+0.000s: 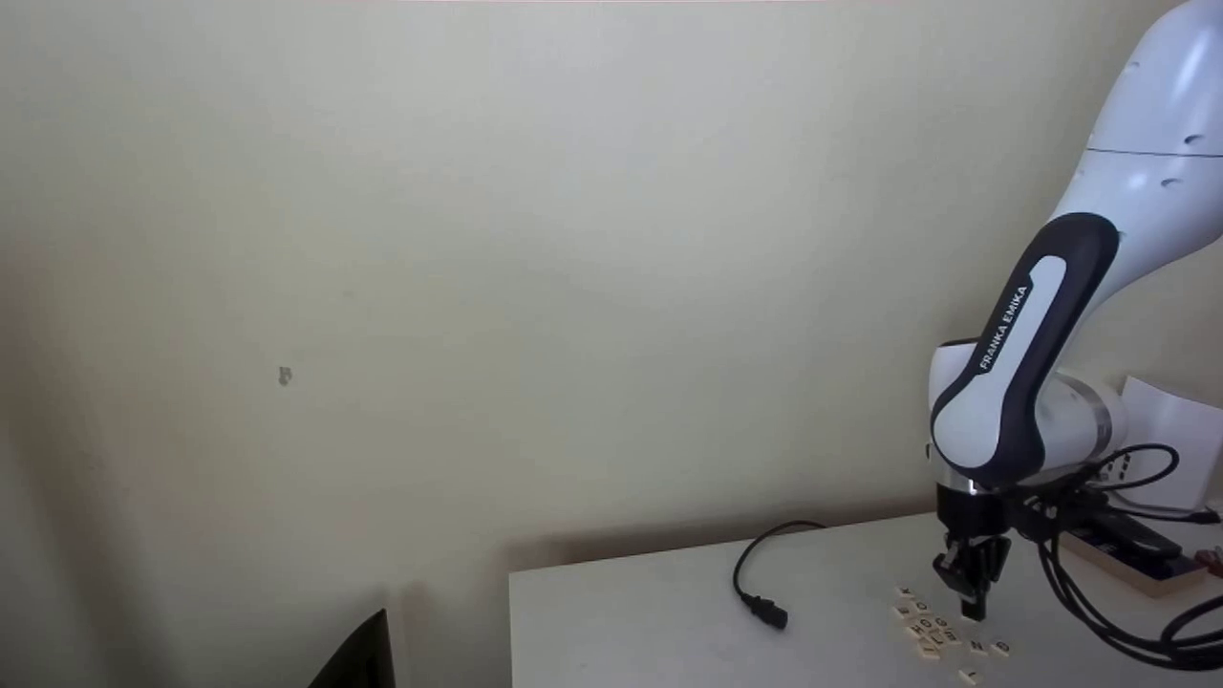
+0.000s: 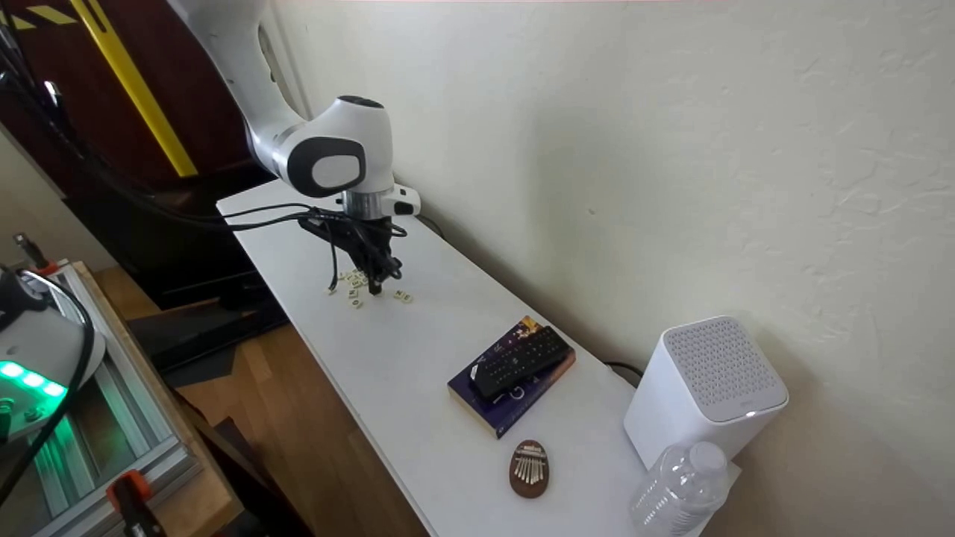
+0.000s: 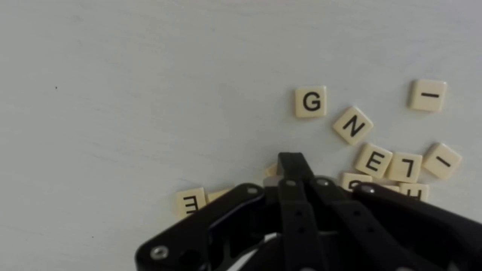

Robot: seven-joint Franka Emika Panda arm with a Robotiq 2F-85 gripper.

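Note:
My gripper is black and points down at the white table; it shows in both exterior views (image 1: 973, 608) (image 2: 375, 288) and in the wrist view (image 3: 293, 165). Its fingers look shut together, with nothing seen between them. A cream tile (image 3: 271, 170) is mostly hidden beside the fingertip; whether they touch is unclear. Other cream letter tiles lie around: a G tile (image 3: 311, 101), an N tile (image 3: 353, 125), an E tile (image 3: 373, 160), an I tile (image 3: 428, 95) and an H tile (image 3: 414, 191). A separate E tile (image 3: 190, 201) lies left of the fingers.
A black cable plug (image 1: 764, 610) lies on the white table (image 1: 621, 621). A book (image 2: 477, 388) with a black remote (image 2: 521, 362) on it, a brown thumb piano (image 2: 529, 469), a white box-shaped device (image 2: 694, 388) and a clear bottle (image 2: 683, 488) stand farther along. A wall runs behind.

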